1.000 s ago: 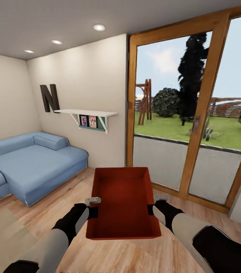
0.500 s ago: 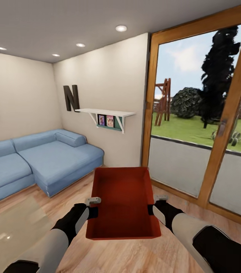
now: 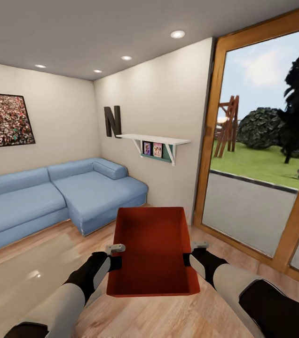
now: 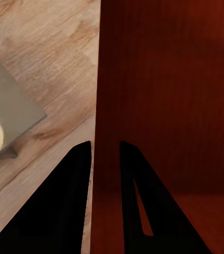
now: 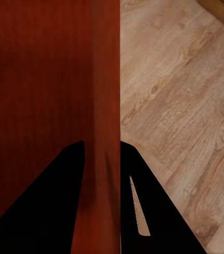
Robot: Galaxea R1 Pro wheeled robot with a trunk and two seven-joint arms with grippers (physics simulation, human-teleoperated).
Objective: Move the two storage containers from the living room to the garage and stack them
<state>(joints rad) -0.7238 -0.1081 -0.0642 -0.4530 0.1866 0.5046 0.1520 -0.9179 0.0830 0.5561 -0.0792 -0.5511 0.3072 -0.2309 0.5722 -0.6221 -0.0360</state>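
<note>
One storage container (image 3: 153, 249), a red-orange open-top plastic bin with low straight walls and a smooth matte floor, is held off the ground at lower centre of the head view, between both arms. The left pincer (image 3: 115, 256) grips its left wall and the right pincer (image 3: 190, 253) its right wall. In the left wrist view the left pincer (image 4: 105, 159) has its dark fingers clenched on either side of the thin red wall, and in the right wrist view the right pincer (image 5: 102, 156) grasps the opposite wall the same way.

This looks like the carrying step: the robot is in the living room, with the light wood plank floor (image 3: 224, 263) underfoot, a blue fabric sofa (image 3: 55, 195) at middle left, a white wall shelf (image 3: 156, 141) at centre and a wood-framed glass door (image 3: 262, 159) at right. The next move probably calls for driving on toward the garage while keeping the bin level and both grips firm. A pale glossy table stands at lower left.
</note>
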